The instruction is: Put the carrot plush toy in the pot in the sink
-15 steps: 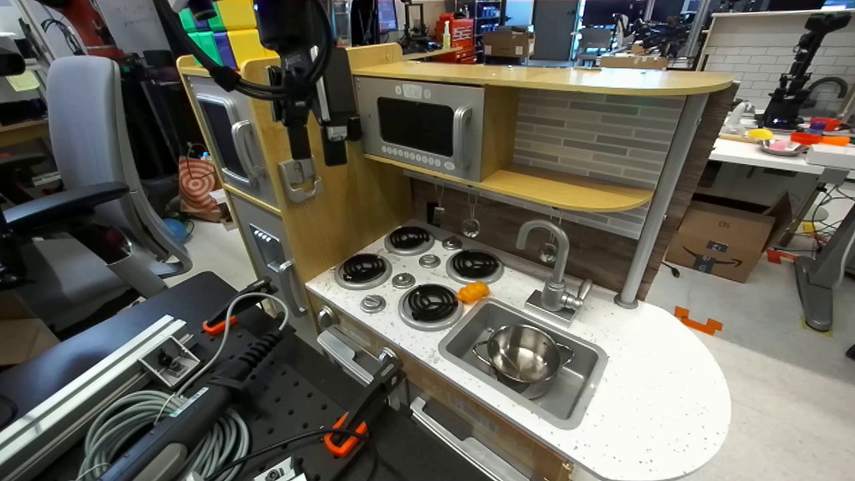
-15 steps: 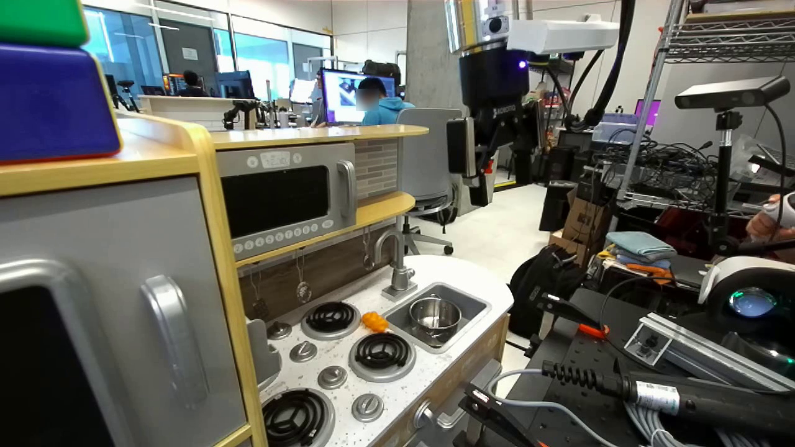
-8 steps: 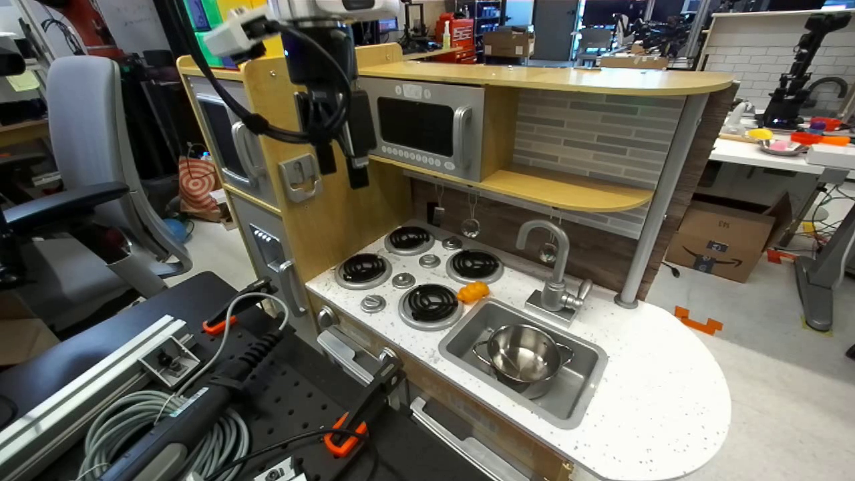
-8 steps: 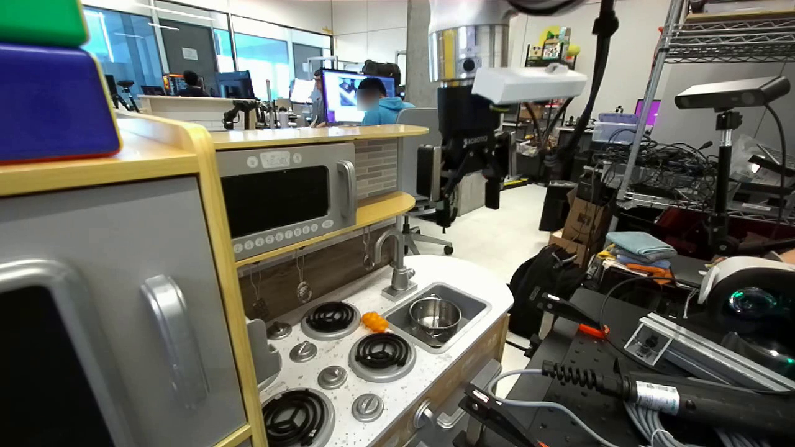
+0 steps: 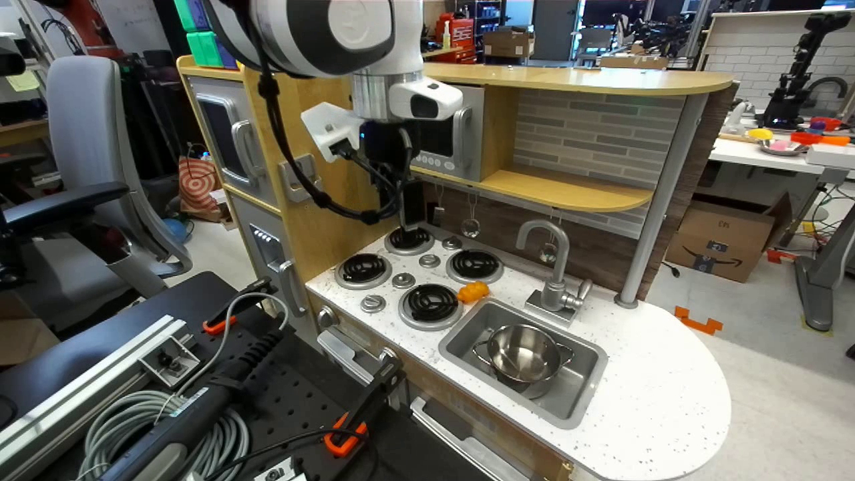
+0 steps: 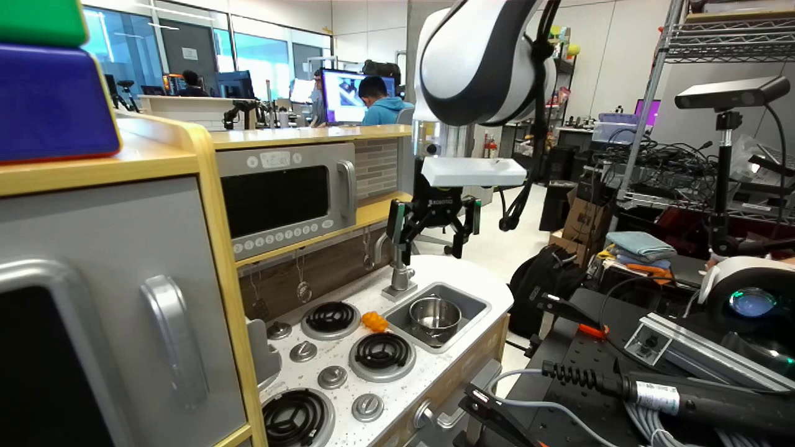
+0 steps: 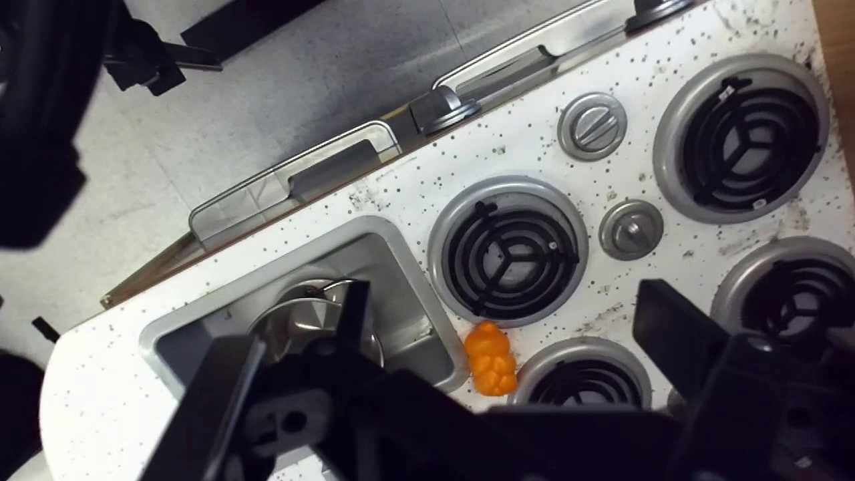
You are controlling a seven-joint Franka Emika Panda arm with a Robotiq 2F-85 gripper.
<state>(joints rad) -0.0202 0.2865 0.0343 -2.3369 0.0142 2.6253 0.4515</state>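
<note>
Carrot plush toy (image 5: 473, 292), orange and lumpy, lies on the white speckled worktop (image 5: 661, 394), just left of the sink (image 5: 582, 394) in both exterior views. It sits by the gap between the near right burner (image 5: 432, 304) and the far right burner (image 5: 474, 265), both black coils in grey rings; whether it touches a ring or the sink rim, cannot tell. Pot (image 5: 524, 354), small and shiny with two loop handles, stands upright down in the basin, mouth up. Silver faucet (image 5: 553, 297) rises on the far side of the basin, its lever to the right. Hand (image 6: 432, 248) hangs from the white and black arm (image 6: 472, 68), fingers pointing down and spread well apart, high up and well away from both toy and pot. In an exterior view it covers part of the toy microwave (image 5: 441, 141), and a fingertip crosses the sightline to the far left burner (image 5: 419, 239). Wrist view: fingers come in along the bottom, the toy showing in the gap between them, the finger at left hiding part of the pot. Near left in an exterior view, black pegboard (image 5: 304, 394) with coiled grey cable (image 5: 110, 427). Far side, person in a blue hoodie (image 6: 382, 110) by a lit monitor (image 6: 338, 93).
</note>
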